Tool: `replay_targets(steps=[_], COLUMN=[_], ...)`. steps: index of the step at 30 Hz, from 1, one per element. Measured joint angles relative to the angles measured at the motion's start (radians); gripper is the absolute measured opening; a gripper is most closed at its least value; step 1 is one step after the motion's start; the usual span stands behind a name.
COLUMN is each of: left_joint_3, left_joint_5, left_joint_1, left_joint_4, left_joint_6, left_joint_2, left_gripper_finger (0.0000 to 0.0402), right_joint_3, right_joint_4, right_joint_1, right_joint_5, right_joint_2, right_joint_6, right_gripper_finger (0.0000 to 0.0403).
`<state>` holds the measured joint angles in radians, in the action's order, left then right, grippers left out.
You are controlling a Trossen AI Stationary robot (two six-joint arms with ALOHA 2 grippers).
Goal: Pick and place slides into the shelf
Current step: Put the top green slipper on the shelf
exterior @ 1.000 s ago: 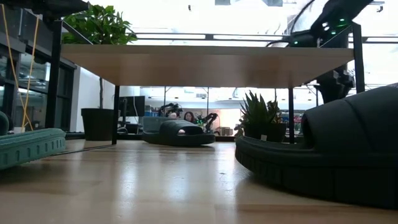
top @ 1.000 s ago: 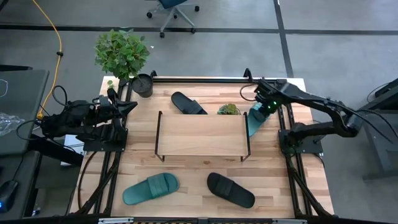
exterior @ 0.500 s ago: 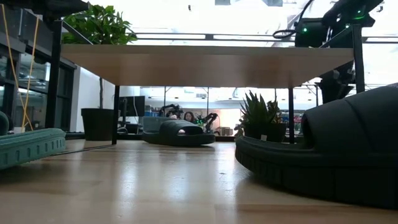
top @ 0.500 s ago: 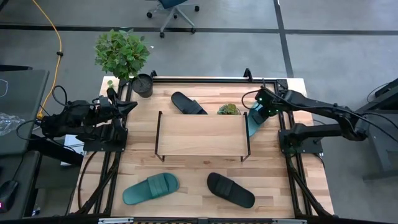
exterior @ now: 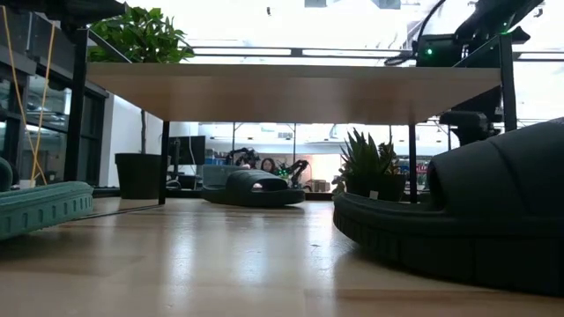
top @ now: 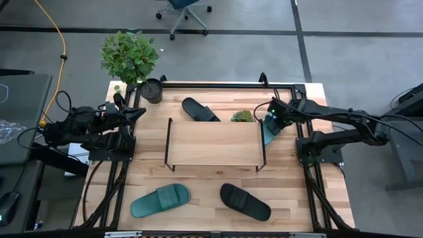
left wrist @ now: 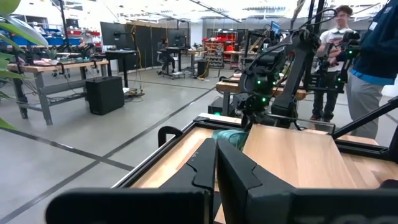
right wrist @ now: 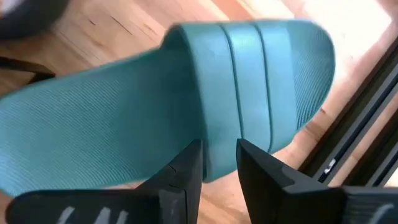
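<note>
The shelf stands mid-table on thin black legs. One teal slide lies by the shelf's right end, filling the right wrist view. My right gripper hangs just over its strap, the fingers a narrow gap apart. A second teal slide and a black slide lie near the table's near edge. Another black slide lies behind the shelf. My left gripper is shut and waits at the table's left edge. My right gripper comes at the teal slide from above, slanting in from the table's right. One fingertip shows at the open edge of the strap and the other over the strap's top. I cannot tell whether they touch it.
A small potted plant stands behind the shelf's right end, close to my right gripper. A larger potted plant occupies the far left corner. A black frame rail runs along the far edge. People stand beyond the table.
My right gripper has turned a little while staying over the teal slide by the shelf's right end, as the arm flattened out. The slide has stayed where it was.
</note>
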<state>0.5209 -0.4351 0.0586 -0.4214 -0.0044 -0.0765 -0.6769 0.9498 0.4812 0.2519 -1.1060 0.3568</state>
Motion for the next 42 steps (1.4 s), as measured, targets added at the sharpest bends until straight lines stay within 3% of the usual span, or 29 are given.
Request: replay_targets(steps=[20,31,42], left_joint_3=[0.000,0.000,0.000], left_joint_5=[0.000,0.000,0.001], left_joint_1=[0.000,0.000,0.000], left_joint_4=[0.001,0.001,0.002], left_joint_6=[0.000,-0.001,-0.027], left_joint_2=[0.000,0.000,0.000], left_gripper_finger=[0.0003,0.0003,0.0003], right_joint_3=[0.005,0.005,0.005], right_joint_4=[-0.048,-0.108,-0.104], right_joint_1=[0.000,0.000,0.000], right_joint_5=[0.024,0.032,0.160], right_joint_2=[-0.003,-0.107,-0.136], right_joint_6=[0.045,0.041,0.085], right_gripper_finger=[0.0092,0.0092,0.0092])
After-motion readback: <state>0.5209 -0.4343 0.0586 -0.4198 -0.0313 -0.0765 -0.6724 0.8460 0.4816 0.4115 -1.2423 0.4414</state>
